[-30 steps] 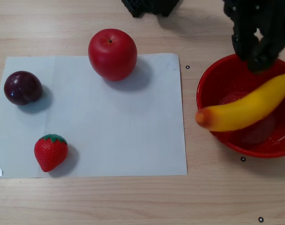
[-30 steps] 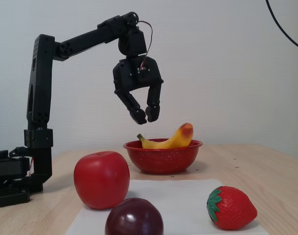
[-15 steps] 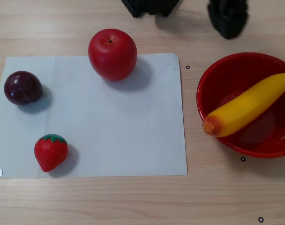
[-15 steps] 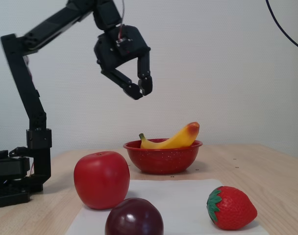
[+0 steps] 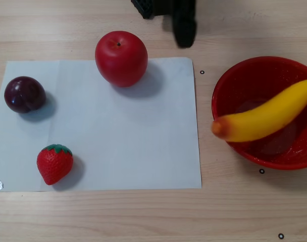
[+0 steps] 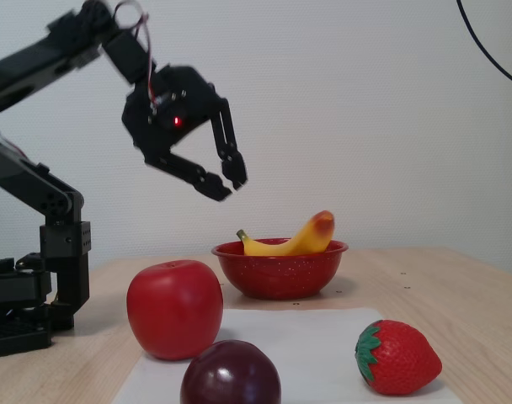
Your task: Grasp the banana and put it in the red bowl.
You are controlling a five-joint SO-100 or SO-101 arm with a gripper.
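Plum (image 6: 231,374) and strawberry (image 6: 397,357) sit nearest the fixed camera; the banana (image 6: 294,240) already lies in the red bowl (image 6: 279,268).
Its long axis spans the bowl, orange tip propped over the rim. The hand (image 6: 227,182) hangs empty, fingers apart, above and left of the bowl in the fixed view.

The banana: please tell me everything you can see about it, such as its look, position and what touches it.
The banana is long, curved, glossy yellow and looks like plastic. One end has an orange-red tip; in the fixed view the other end shows a small dark stem. It lies across the red bowl, with the tip resting over the rim and sticking out, raised in the fixed view. Only the bowl touches it. The claw hangs open above, clear of it.
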